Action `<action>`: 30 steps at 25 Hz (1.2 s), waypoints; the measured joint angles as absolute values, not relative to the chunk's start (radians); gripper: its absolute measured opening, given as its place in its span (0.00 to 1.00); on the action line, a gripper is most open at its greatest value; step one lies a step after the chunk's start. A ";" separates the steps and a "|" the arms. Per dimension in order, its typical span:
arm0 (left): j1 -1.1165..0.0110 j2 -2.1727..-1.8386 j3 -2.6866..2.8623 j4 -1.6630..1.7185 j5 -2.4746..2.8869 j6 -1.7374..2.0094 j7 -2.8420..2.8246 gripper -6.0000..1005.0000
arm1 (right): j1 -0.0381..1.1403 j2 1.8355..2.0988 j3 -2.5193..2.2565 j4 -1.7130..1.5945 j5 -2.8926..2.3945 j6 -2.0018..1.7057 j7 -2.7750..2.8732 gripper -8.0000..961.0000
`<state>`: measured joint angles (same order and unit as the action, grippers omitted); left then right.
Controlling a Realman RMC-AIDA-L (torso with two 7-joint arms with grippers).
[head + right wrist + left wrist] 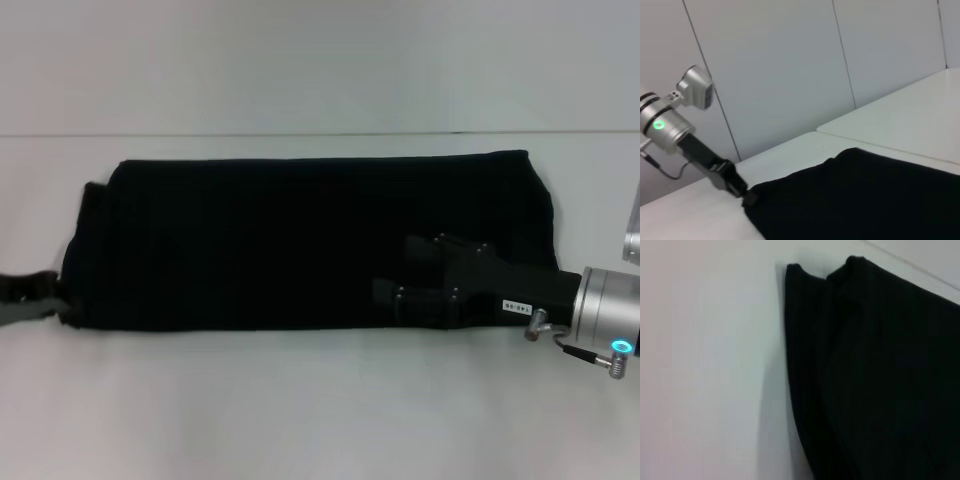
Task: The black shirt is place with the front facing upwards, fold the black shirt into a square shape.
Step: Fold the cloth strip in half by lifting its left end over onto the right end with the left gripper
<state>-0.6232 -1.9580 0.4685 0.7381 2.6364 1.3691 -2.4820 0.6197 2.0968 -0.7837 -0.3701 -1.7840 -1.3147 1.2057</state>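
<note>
The black shirt (280,240) lies on the white table as a long folded band running left to right, with no lettering showing. My right gripper (392,268) reaches in from the right over the shirt's right part. It is open, with dark cloth beneath the gap and nothing held. My left gripper (45,297) sits at the shirt's near left corner, and the right wrist view shows that gripper (746,195) touching the corner of the shirt (860,200). In the left wrist view only the shirt's (875,370) folded left end appears.
The white table (320,410) extends in front of the shirt and on both sides. A seam (300,133) runs across the table just behind the shirt. Grey wall panels (790,65) stand beyond the table's far edge.
</note>
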 joint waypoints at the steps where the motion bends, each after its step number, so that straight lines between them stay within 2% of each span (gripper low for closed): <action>1: -0.616 -1.956 0.443 0.745 2.642 1.406 -2.485 0.03 | 0.620 2.097 -0.782 -0.370 -1.784 -1.315 1.206 0.98; 18: -0.405 -1.942 0.121 0.894 2.646 1.744 -2.401 0.03 | 0.567 2.087 -0.755 -0.406 -1.767 -1.309 1.242 0.98; 24: -0.413 -1.939 0.107 0.881 2.611 1.771 -2.390 0.03 | 0.524 2.084 -0.750 -0.422 -1.770 -1.307 1.243 0.98; 30: -0.487 -1.930 0.118 0.815 2.442 1.840 -2.433 0.03 | 0.474 2.077 -0.694 -0.424 -1.768 -1.298 1.243 0.98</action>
